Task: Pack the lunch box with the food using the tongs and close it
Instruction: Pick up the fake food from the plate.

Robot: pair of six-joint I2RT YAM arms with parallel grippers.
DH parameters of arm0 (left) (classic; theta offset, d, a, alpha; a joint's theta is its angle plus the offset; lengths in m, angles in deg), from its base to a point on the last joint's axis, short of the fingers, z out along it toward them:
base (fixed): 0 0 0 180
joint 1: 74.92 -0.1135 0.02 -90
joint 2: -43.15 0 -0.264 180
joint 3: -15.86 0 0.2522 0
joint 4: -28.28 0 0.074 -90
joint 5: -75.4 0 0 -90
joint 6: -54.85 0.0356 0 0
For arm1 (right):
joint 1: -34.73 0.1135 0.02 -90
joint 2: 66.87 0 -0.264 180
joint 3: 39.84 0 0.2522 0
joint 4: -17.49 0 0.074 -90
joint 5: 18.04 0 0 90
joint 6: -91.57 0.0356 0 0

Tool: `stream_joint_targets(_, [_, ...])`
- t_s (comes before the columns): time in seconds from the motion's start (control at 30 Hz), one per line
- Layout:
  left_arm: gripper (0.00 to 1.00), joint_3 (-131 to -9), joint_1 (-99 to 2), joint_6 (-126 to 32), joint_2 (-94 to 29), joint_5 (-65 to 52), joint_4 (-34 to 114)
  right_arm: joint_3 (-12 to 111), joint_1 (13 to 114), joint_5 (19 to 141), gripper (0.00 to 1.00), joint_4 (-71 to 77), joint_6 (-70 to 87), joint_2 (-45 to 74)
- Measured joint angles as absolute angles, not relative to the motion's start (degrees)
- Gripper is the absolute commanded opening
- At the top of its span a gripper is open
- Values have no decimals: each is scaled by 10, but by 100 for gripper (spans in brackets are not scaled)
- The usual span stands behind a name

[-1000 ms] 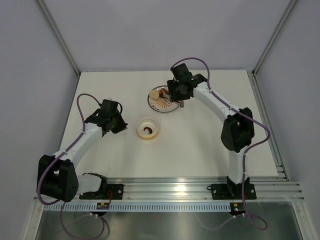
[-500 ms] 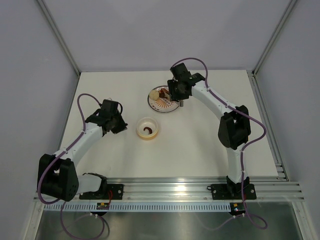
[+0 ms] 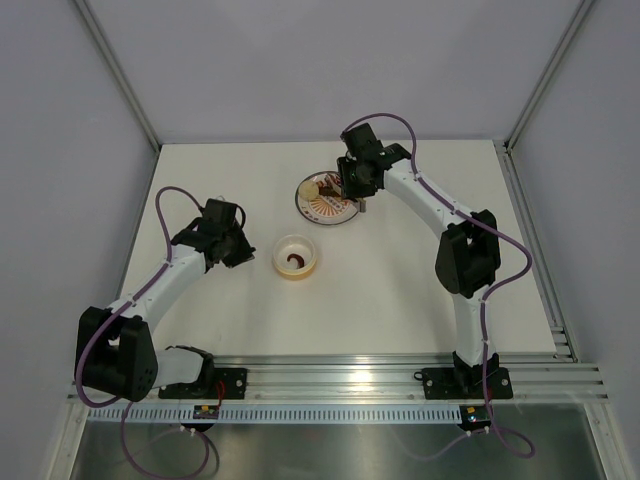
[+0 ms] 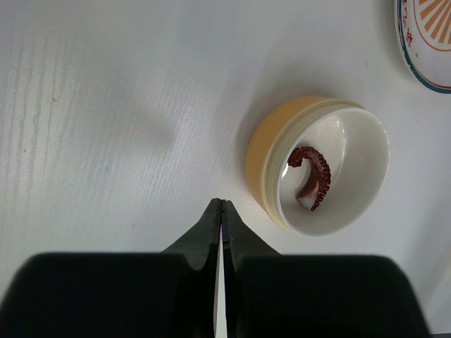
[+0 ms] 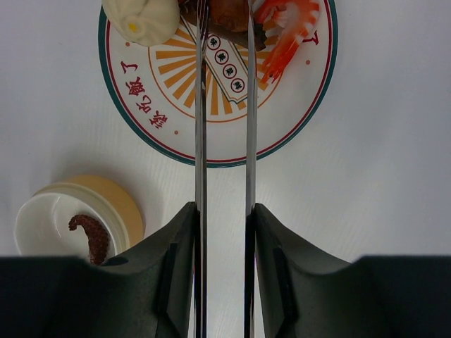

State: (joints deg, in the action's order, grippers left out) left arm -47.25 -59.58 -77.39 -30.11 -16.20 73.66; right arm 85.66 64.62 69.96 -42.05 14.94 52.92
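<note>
Tongs (image 5: 201, 141) sit pinched between the fingers of the right gripper (image 5: 224, 211), and we find their two slim arms reaching over the patterned plate (image 5: 296, 95), running either side of a brown piece (image 5: 225, 14) — a red-orange shrimp (image 5: 285, 32) and a pale round bun (image 5: 141, 17) lie just beside it. We locate the lunch box (image 4: 259, 155) on the table (image 3: 400, 290) near the plate, open, with one curled dark-red piece (image 4: 311, 176) inside; the left gripper (image 4: 221, 211) hangs just beside its wall — jaws pressed together, holding nothing.

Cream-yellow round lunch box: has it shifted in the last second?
No. The cream-yellow round lunch box keeps its place beside the red-and-white patterned plate, top view.
</note>
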Motion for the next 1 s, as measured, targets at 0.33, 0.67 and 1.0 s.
stream_joint_targets(0.33, [0,-472,-596,-774,-301,-161,737,841,644,716,15,-421,149,521])
stream_joint_targets(0.67, [0,-472,-596,-774,-301,-160,737,795,644,731,11,-419,149,480])
stream_joint_targets(1.0, [0,-472,-596,-774,-301,-160,737,748,644,736,6,-414,153,432])
